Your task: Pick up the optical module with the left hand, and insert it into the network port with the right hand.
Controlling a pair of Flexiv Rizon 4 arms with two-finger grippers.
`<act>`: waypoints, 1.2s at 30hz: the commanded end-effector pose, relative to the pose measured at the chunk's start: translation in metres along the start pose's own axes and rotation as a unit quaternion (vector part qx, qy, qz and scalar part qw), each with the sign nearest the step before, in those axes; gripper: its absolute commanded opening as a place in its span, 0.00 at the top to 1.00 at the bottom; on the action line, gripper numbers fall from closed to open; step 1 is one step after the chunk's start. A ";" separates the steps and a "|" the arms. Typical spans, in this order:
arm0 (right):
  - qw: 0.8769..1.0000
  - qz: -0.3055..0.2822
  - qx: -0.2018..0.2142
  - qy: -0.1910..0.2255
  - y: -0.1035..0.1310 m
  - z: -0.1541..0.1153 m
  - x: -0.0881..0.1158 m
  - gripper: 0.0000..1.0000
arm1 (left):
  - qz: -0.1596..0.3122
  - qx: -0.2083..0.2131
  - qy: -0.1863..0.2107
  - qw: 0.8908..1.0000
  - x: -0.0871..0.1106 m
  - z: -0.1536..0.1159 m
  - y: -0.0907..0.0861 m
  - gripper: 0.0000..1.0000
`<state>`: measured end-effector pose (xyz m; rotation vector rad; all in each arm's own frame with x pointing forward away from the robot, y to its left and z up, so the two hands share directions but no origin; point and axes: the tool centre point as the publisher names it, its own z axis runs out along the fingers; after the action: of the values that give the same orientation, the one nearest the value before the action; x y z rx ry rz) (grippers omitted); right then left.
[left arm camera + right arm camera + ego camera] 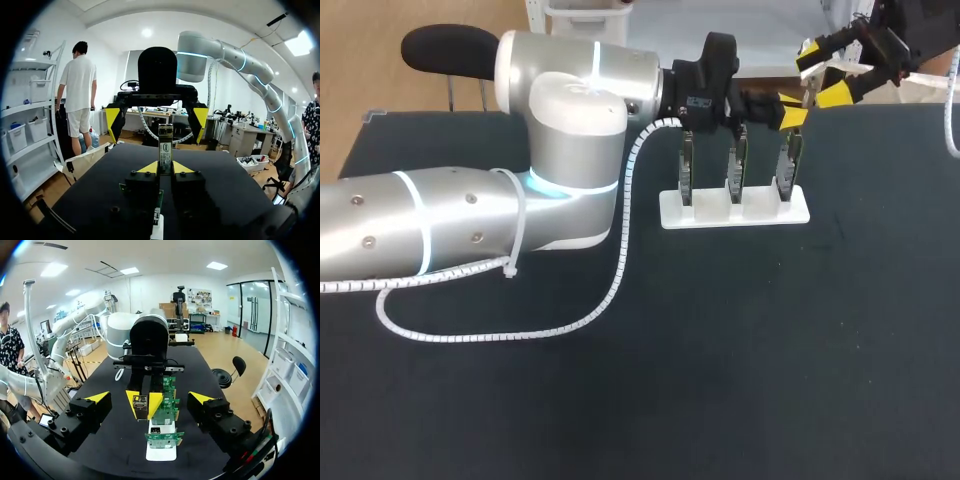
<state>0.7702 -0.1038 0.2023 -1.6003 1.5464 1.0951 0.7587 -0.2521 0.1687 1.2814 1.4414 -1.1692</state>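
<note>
"What's the left gripper (165,168) got?"
"It's clamped on the optical module (165,145), held upright by the board rack's (735,208) three o'clock end."
"And the right gripper (156,117)?"
"Spread wide, at one o'clock from it, apart from the module."

We work over a dark, matte table (720,380), its flat top dotted with faint pale specks.

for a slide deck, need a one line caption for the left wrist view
Left gripper shut on the optical module, open right gripper facing it over the dark table
</note>
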 end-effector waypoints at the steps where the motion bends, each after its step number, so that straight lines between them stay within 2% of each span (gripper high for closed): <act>1: 1.000 -0.001 0.000 0.002 -0.002 0.001 -0.001 0.00 | 0.000 0.001 0.000 1.000 0.000 0.001 0.002 1.00; 2: 1.000 -0.002 0.000 0.002 -0.002 0.002 -0.002 0.57 | 0.000 0.001 0.000 1.000 0.000 0.001 0.002 1.00; 3: 1.000 -0.003 0.002 0.002 -0.003 0.002 -0.002 1.00 | 0.000 0.001 0.000 1.000 0.000 0.001 0.002 1.00; 25: 1.000 -0.007 0.000 0.009 0.001 0.006 -0.001 1.00 | 0.000 0.001 0.000 1.000 0.000 0.001 0.002 0.99; 26: 1.000 -0.007 -0.001 0.009 0.001 0.006 -0.001 1.00 | 0.000 0.001 0.000 1.000 0.000 0.001 0.002 0.82; 27: 1.000 -0.007 -0.001 0.010 0.001 0.006 -0.001 1.00 | 0.000 0.001 0.000 1.000 0.000 0.001 0.002 0.22; 28: 1.000 -0.007 -0.002 0.010 0.002 0.006 -0.001 1.00 | 0.000 0.001 0.000 1.000 0.000 0.001 0.002 0.00; 36: 1.000 -0.009 -0.001 0.008 0.002 0.007 -0.002 1.00 | 0.000 0.001 0.000 1.000 0.000 0.001 0.002 0.00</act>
<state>0.7675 -0.0974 0.2014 -1.6268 1.5402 1.0784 0.7603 -0.2525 0.1684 1.2840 1.4393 -1.1720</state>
